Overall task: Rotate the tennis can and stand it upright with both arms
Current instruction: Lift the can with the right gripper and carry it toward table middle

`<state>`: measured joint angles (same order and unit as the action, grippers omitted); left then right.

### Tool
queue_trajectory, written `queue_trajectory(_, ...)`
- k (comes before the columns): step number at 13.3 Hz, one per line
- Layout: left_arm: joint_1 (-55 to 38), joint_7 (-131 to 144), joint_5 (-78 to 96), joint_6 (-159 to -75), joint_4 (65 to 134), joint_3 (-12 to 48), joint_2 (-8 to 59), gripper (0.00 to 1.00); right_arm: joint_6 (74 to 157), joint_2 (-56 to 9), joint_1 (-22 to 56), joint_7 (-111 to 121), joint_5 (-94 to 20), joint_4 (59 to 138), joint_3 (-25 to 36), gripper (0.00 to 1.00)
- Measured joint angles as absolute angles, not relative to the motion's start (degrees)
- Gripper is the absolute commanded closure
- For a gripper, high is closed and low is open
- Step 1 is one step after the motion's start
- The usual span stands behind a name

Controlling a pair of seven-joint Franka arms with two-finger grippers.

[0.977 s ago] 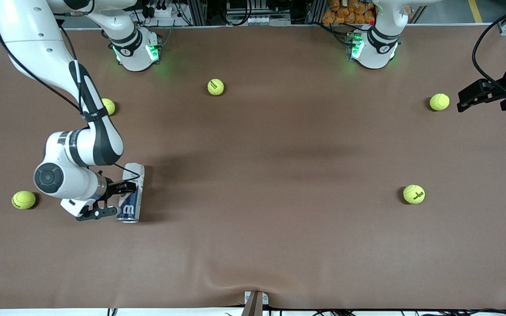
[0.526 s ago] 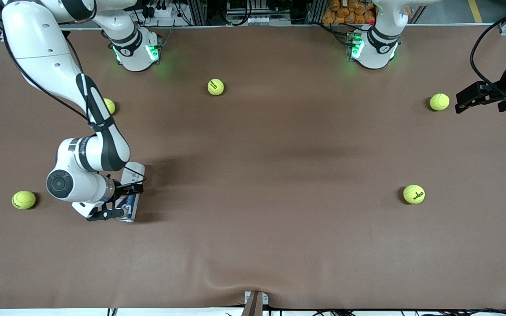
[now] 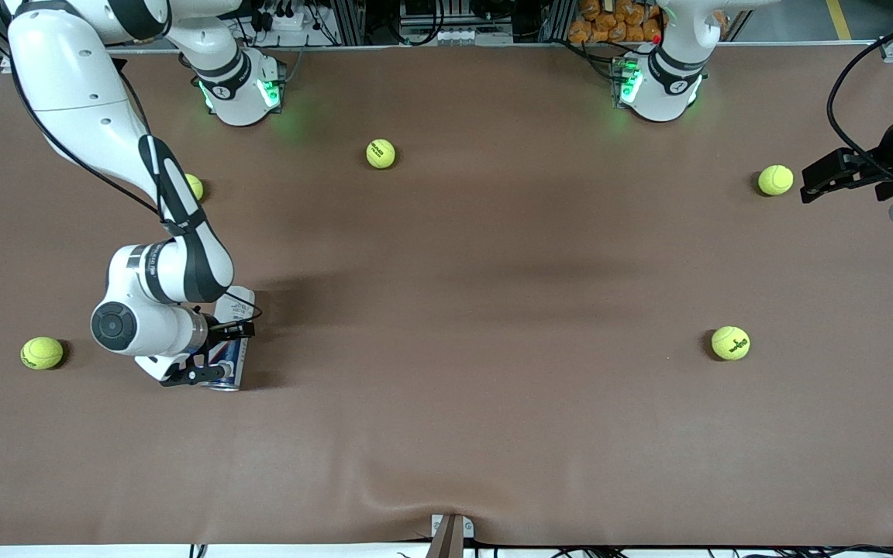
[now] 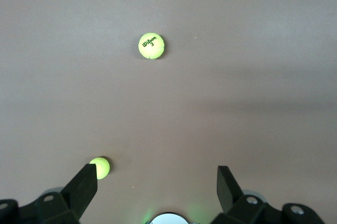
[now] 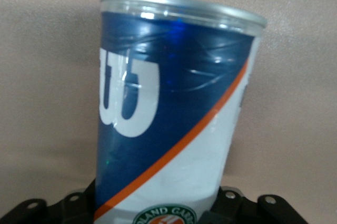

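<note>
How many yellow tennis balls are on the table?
5: one between the arm bases, one partly hidden by the right arm, one at that arm's end, two toward the left arm's end. None shows elsewhere.

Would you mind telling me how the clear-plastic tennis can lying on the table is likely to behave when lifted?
The clear-plastic tennis can is a cylinder lying on its side, so it would probably roll if released. Its glossy wall may slip in the right gripper. It looks thin, likely light and crushable.

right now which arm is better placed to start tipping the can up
Right. The right gripper straddles the lying tennis can, fingers on both sides. The left gripper hangs open at the left arm's end of the table.
</note>
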<state>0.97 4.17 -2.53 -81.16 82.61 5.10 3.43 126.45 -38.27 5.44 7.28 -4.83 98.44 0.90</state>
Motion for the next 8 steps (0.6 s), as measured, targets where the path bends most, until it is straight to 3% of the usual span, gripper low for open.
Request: queue_trajectory(8,1.18,4.17,-2.53,-81.15,82.73,5.04,3.50,0.00,127.28,-33.02,10.27,40.31,-5.00,91.50,0.35,0.52)
